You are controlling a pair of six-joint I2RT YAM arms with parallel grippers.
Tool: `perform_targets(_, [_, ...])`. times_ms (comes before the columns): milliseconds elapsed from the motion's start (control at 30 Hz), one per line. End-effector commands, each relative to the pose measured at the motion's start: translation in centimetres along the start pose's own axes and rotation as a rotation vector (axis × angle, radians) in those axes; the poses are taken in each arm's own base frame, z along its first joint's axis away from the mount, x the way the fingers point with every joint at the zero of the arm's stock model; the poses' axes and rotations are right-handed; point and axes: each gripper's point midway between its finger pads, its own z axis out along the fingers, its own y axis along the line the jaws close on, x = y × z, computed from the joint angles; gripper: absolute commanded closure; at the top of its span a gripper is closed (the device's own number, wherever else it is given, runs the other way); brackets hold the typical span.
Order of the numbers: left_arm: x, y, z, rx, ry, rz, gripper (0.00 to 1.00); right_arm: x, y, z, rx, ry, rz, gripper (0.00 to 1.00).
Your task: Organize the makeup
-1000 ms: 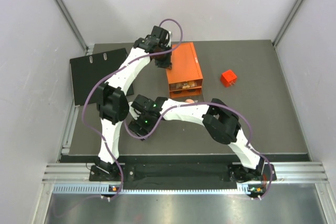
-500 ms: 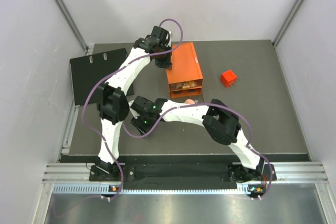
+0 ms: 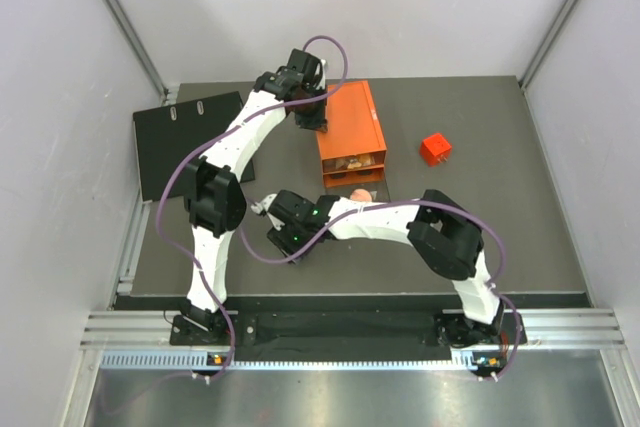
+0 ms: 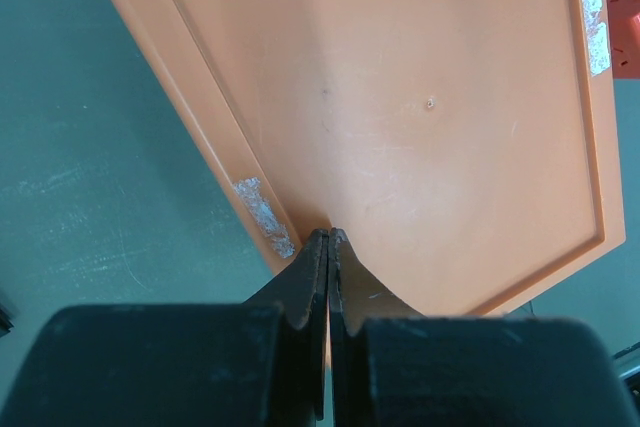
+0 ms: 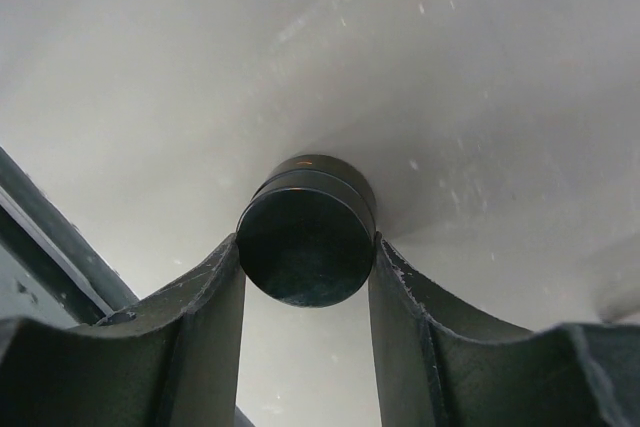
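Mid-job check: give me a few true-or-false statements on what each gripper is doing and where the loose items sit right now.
1. The right gripper holds a black round disc between its fingers. True.
2. The left gripper hangs wide open above bare table. False: it is shut, with its tips at the edge of the orange box.
3. The small red cube sits inside the orange box. False: it stands on the table to the right of the box, apart from it.
4. A flat black panel lies to the left of the orange box. True.
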Motion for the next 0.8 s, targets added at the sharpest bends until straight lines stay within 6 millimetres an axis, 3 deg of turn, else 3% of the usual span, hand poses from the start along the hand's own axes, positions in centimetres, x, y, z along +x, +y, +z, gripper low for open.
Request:
perform_targets(0, [12.9,7.0,3.2,-0.242,0.498,-0.025,1.0,-1.8,-0.8,-2.7,0.026,-0.097,0.027,1.0])
perform_targets(167, [12.9,7.1,3.2,-0.247,0.496,-0.023,1.0,-1.9,-1.6,-4.1,0.054,-0.132,0.046,1.0])
perform_targets(467, [12.9,7.2,3.3,-0.243,0.498,-0.029,1.0,0.5,-2.0,-7.2,0.058,-0.144,0.01,1.0])
perform_targets(667, [13.0,7.1,3.3,-0.242,0.5,-0.033,1.0,-1.1,-2.6,-11.2,0.095,-0.283,0.044,1.0])
perform_targets(767, [13.1,7.2,3.3,-0.244,0.504,-0.035,1.0,-2.5,-3.9,-13.2,0.173,-0.354,0.076,1.0])
